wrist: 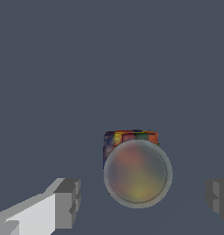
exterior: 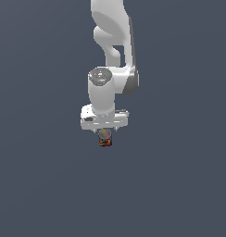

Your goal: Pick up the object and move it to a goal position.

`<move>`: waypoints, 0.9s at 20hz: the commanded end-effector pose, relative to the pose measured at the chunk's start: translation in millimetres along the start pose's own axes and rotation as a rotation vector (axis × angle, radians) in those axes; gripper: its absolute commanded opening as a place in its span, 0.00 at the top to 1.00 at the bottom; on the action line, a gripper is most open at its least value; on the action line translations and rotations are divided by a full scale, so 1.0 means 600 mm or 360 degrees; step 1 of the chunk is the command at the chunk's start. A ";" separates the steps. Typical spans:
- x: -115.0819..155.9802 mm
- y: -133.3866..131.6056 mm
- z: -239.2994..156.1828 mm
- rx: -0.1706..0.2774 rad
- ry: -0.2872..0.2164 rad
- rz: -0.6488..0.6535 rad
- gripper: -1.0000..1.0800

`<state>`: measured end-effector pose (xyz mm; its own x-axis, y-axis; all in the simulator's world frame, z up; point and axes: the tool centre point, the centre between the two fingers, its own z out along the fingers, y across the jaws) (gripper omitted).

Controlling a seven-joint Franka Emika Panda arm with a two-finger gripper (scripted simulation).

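The object is a small can with red, yellow, green and blue patchwork sides and a grey round top. In the exterior view the can [exterior: 104,139] stands upright just below my hand. My gripper [exterior: 104,130] points straight down over it. In the wrist view the can [wrist: 137,172] sits between my two fingers, with a gap on each side. One finger [wrist: 67,203] and the other finger [wrist: 218,198] are wide apart and do not touch it. The gripper [wrist: 142,200] is open and holds nothing.
A plain dark grey-blue surface [exterior: 179,185] fills the scene all around the can. The white arm [exterior: 112,37] rises behind the hand towards the top of the exterior view. No other objects show.
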<state>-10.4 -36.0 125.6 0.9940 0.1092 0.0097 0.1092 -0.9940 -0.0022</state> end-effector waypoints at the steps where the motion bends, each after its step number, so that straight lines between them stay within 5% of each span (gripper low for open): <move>1: -0.006 0.004 0.017 -0.0002 -0.0008 -0.0038 0.04; 18: -0.014 0.007 0.094 -0.0003 -0.0016 -0.0062 0.04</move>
<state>-17.2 -40.9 76.6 0.9891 0.1472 -0.0002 0.1472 -0.9891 -0.0002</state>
